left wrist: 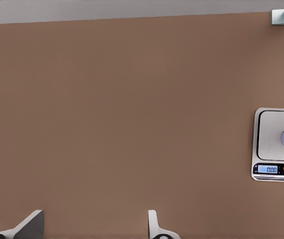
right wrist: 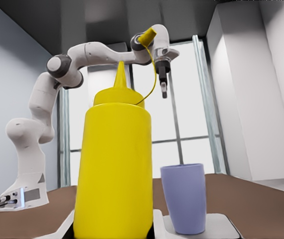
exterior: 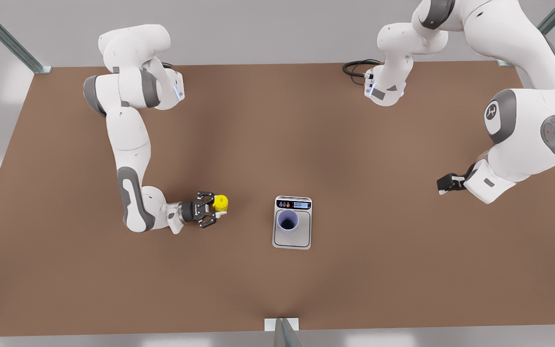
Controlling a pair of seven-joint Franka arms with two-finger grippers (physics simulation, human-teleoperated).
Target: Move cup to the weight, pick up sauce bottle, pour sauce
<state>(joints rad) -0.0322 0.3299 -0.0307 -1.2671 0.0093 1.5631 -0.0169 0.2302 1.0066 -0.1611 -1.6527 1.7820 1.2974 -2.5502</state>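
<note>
i see right gripper (exterior: 214, 210) jaws around bottle (exterior: 220, 203); light, squeezable: grip mid-body. left gripper (exterior: 443, 185) spread wide, waiting.

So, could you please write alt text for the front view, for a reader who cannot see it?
On a brown table, the right gripper holds an upright yellow sauce bottle. Toward the front view's right, a lavender cup stands on a silver scale, and farther right the left gripper waits above the table.
</note>
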